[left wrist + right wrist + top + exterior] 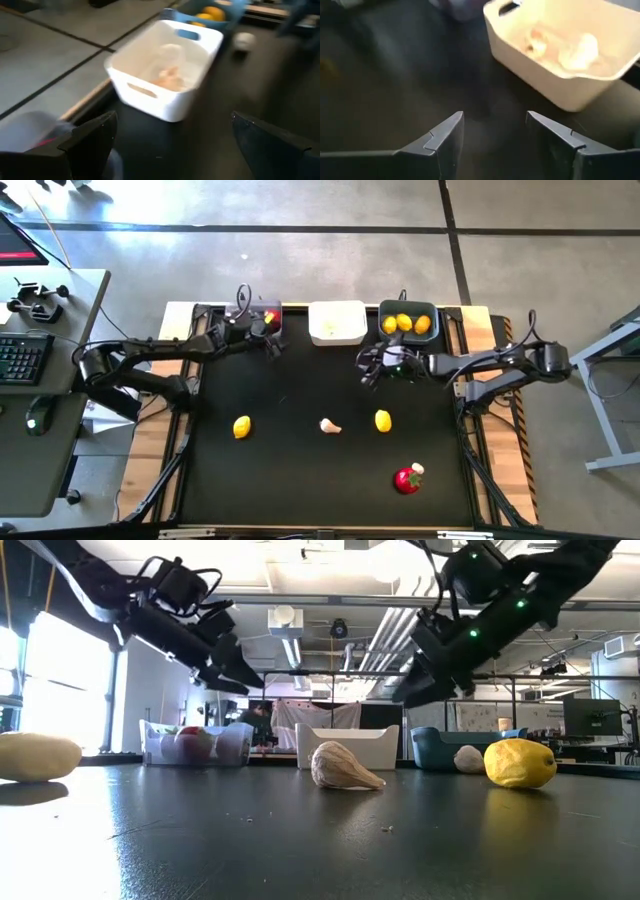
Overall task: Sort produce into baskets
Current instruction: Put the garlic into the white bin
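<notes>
We see the left gripper [270, 340] reaching from the left across the back of the black table [300, 470], hanging just in front of the grey basket [262, 315], its jaws spread wide with nothing between them. The right gripper [372, 368] comes in from the right and hovers above the mat a little in front of the teal basket [408, 308], elbow bent out past the table edge; its fingers [445, 137] stand apart over bare dark surface, holding nothing. We find the white basket [337, 322] between the other two along the back edge, with pale garlic pieces inside it in both wrist views. The teal basket holds lemons [405, 323], and the grey one shows something red. Loose on the table lie a lemon [242, 426] toward the left, a garlic bulb [329, 425] in the middle, another lemon [383, 420] beside it, and a tomato [406, 479] nearer the front with a small garlic piece [418, 468] touching it. Beyond the table we see a concrete floor, a desk with a keyboard [22, 358] on the left, and an open workshop with ceiling ducts
</notes>
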Controlling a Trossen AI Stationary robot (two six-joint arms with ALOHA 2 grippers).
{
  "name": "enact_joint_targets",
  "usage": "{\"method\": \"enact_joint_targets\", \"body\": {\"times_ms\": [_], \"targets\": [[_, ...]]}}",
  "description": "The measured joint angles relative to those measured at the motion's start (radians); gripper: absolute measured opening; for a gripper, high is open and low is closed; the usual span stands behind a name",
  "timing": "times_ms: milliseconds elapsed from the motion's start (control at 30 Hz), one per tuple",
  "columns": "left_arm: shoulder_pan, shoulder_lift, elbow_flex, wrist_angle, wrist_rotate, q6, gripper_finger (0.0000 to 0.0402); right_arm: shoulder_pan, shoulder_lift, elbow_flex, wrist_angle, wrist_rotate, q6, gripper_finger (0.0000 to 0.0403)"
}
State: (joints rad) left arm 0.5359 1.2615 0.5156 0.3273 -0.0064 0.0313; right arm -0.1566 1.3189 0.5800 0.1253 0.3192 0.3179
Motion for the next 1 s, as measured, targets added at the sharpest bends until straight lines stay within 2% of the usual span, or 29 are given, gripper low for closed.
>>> {"method": "enact_joint_targets", "body": {"times_ms": [167,300,433,667,833,1000], "targets": [[-0.054,0.001,0.000,-0.001,0.086,0.015,0.0376,-0.001,-0.031,0.023,-0.215,0.013,-0.003,0.0205],[-0.103,0.001,0.000,-0.006,0.088,-0.012,0.0376,-0.001,-0.030,0.043,-0.390,0.114,0.006,0.0205],[-0.156,0.003,0.000,0.010,0.087,0.023,0.0359,-0.024,-0.029,0.045,-0.474,0.185,0.023,0.0205],[-0.221,0.003,-0.004,0.025,0.083,0.024,0.0270,-0.083,-0.029,0.046,-0.515,0.186,0.016,0.0205],[-0.238,0.003,-0.102,0.187,0.083,0.025,0.0187,-0.124,-0.029,0.046,-0.567,0.187,0.013,0.0205],[-0.229,0.003,-0.180,0.330,0.083,0.025,0.0122,-0.149,-0.029,0.046,-0.569,0.180,-0.052,0.0205]]}}
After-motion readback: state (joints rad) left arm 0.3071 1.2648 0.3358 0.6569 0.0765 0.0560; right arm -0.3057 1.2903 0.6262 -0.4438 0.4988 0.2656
